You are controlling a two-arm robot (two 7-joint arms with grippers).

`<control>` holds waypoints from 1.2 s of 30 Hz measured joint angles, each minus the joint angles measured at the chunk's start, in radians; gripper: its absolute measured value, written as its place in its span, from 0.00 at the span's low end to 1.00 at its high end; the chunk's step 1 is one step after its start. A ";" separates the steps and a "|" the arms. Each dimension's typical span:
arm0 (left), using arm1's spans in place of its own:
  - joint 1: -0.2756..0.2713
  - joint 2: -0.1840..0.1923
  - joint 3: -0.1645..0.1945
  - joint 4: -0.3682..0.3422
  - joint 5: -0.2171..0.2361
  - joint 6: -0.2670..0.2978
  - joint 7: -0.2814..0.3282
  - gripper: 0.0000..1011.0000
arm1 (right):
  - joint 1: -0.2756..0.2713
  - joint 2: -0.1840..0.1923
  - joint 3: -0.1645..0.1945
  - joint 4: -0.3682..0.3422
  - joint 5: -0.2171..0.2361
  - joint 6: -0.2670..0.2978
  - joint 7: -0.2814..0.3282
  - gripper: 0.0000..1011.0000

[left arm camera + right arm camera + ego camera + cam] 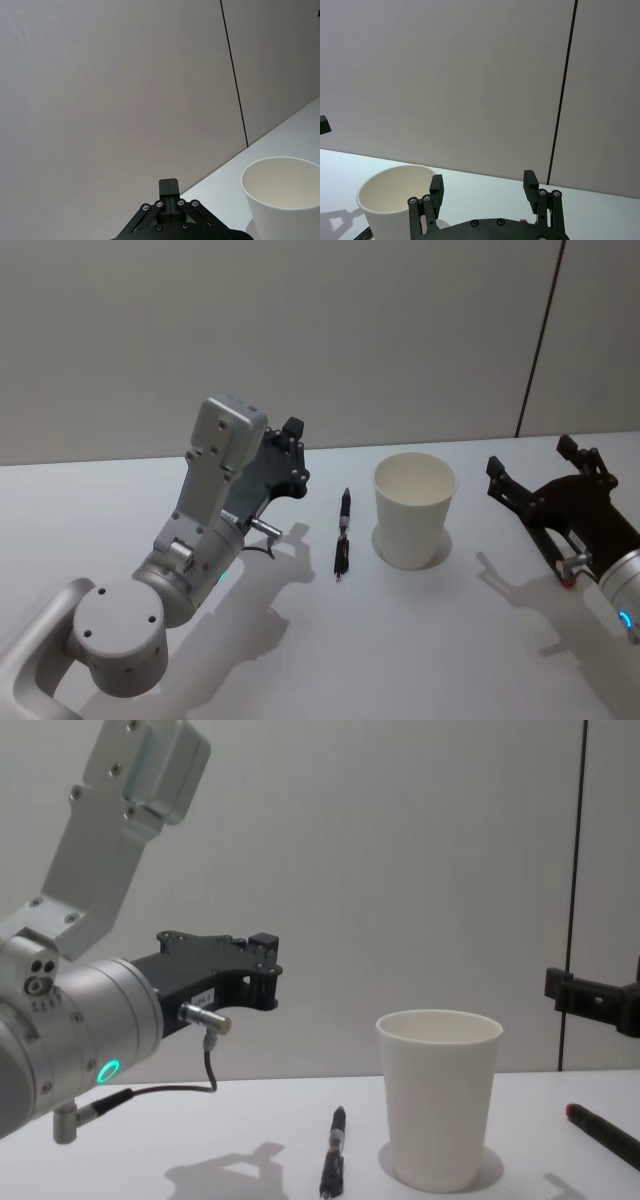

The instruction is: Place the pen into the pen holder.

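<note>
White pen holder upright; pen flat beside it, apart.

Base of pen holder outside left wrist view

Bright, soft, even light comes from above. On the white table pale grey shadows lie near the pen holder.
</note>
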 joint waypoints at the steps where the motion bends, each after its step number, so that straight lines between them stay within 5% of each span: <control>1: 0.000 0.000 0.000 0.000 0.000 0.000 0.000 0.00 | 0.000 0.000 0.000 0.000 0.000 0.000 0.000 0.99; 36: 0.000 0.000 0.000 0.000 0.000 0.000 0.000 0.00 | 0.000 0.000 0.000 0.000 0.000 0.000 0.000 0.99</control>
